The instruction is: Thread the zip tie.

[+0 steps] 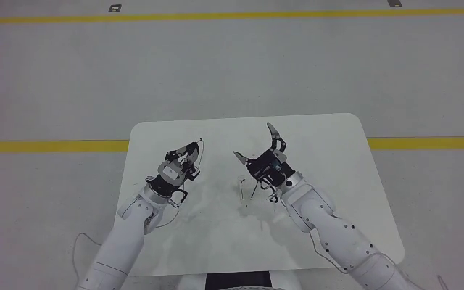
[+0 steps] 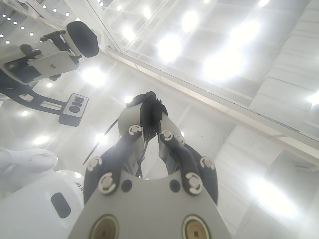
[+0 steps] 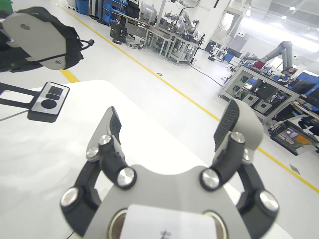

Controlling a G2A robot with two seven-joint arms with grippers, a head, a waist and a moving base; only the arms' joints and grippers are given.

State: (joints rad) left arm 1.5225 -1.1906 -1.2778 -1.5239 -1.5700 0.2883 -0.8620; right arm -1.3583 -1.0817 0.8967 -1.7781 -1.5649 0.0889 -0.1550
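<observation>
Black zip tie [image 3: 89, 42]: we log it pinched in the left claw [image 2: 150, 105], which is clenched on it. One end juts past the fingertips, above the white worktop [image 1: 326, 145]. Right claw [image 3: 172, 115]: released, spread wide, empty, its ribbed pads [image 3: 228, 119] facing each other, near the left claw but apart from it. Yellow floor line [image 1: 58, 146]: passes behind the worktop.

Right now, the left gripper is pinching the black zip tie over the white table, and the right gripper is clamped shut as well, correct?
Not quite: the right gripper is open, jaws spread wide with nothing between them, as the right wrist view shows. The rest stands: the left gripper is shut on the black zip tie over the white table.
</observation>
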